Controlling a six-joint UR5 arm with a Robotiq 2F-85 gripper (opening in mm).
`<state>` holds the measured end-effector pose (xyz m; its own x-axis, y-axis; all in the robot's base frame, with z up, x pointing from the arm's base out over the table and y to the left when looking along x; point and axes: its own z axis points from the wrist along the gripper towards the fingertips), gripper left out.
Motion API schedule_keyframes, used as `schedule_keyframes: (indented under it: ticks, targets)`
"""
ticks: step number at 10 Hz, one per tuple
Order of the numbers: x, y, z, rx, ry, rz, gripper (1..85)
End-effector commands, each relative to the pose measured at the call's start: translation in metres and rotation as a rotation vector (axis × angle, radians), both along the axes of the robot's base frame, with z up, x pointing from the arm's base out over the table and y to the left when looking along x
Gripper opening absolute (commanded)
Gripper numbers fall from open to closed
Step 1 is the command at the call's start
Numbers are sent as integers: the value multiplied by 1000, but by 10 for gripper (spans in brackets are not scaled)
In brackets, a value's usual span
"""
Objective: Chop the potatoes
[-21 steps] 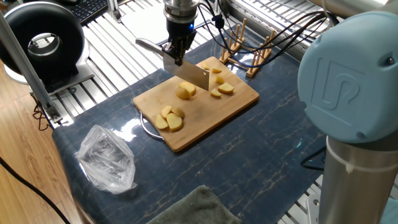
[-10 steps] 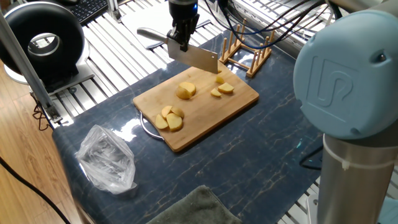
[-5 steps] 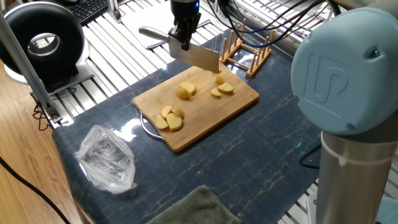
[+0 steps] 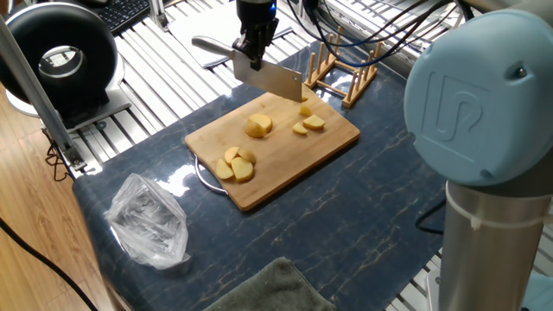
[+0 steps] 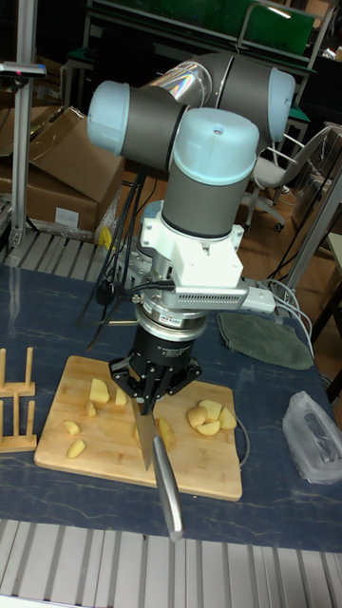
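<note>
The potatoes lie on a bamboo board [image 4: 285,160] as pale-yellow pieces: a rounded chunk [image 4: 258,126], small wedges [image 4: 309,124] near the back right corner, and a cluster of slices [image 4: 235,164] at the front left. My gripper [image 4: 253,53] hangs over the board's back edge, shut on a cleaver [image 4: 270,80] whose blade is held above the board, clear of the pieces. In the tall fixed view the gripper [image 5: 152,397] holds the knife [image 5: 147,437] edge-down over the board [image 5: 104,461], with pieces [image 5: 99,389] on one side and a cluster [image 5: 209,416] on the other.
A wooden rack [image 4: 341,73] stands just behind the board. A crumpled plastic bag [image 4: 149,220] lies front left on the dark tabletop and a green cloth [image 4: 268,289] sits at the front edge. A black round device [image 4: 60,56] is at the far left.
The cleaver has risen off the board and shifted toward the back right since 2.1 s ago. Over the last half second it has hardly moved. The potato pieces stayed put.
</note>
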<state>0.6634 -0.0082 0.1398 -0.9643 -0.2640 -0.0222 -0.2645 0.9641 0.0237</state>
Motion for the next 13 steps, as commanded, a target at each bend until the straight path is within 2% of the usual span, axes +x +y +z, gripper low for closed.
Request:
schedule_keyframes:
  ticks: [1, 2, 4, 6, 7, 8, 12, 13]
  targets:
    - [3, -4, 1, -9, -11, -15, 10]
    - [5, -7, 1, -21, -17, -34, 10]
    - [1, -8, 1, -26, -3, -51, 10]
    - [6, 2, 1, 11, -23, 35, 10]
    - [7, 11, 2, 47, -31, 51, 10]
    - [11, 15, 3, 60, -47, 58, 10]
    - [11, 16, 3, 64, -45, 33, 10]
    - [9, 18, 6, 43, -37, 25, 10]
